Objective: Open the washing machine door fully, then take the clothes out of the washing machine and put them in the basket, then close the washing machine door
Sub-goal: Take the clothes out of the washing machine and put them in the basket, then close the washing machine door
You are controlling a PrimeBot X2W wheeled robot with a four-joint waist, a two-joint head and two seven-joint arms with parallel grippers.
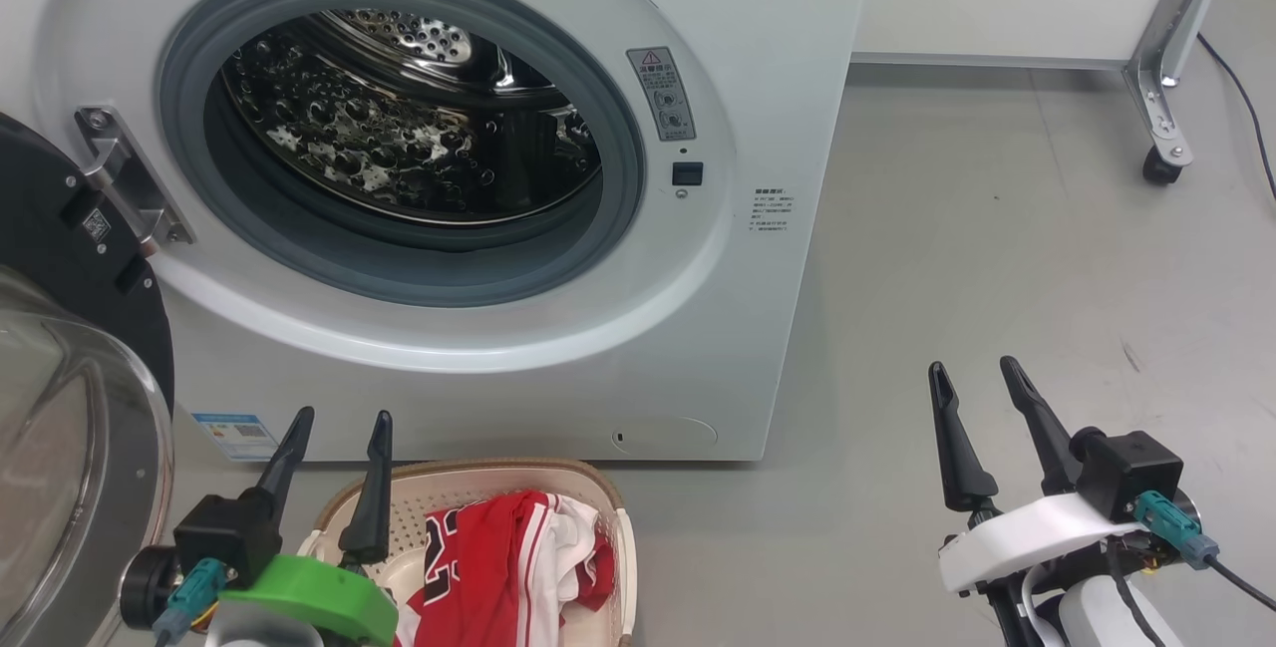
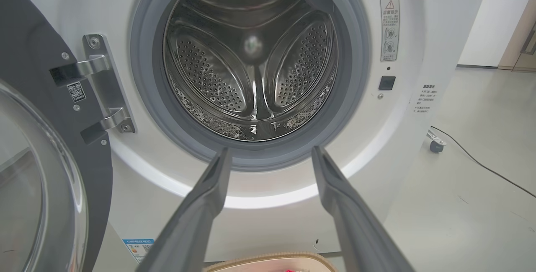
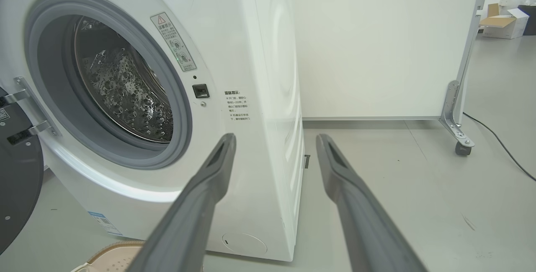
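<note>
Clothes, red with white trim, are seen heaped in the basket before the washing machine. The washing machine door is swung wide. The left gripper and right gripper are held spread, empty.

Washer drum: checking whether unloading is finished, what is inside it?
Bare perforated steel shows inside the drum, nothing else. Its lowest front edge is hidden behind the grey seal. The red clothes lie in the basket.
</note>
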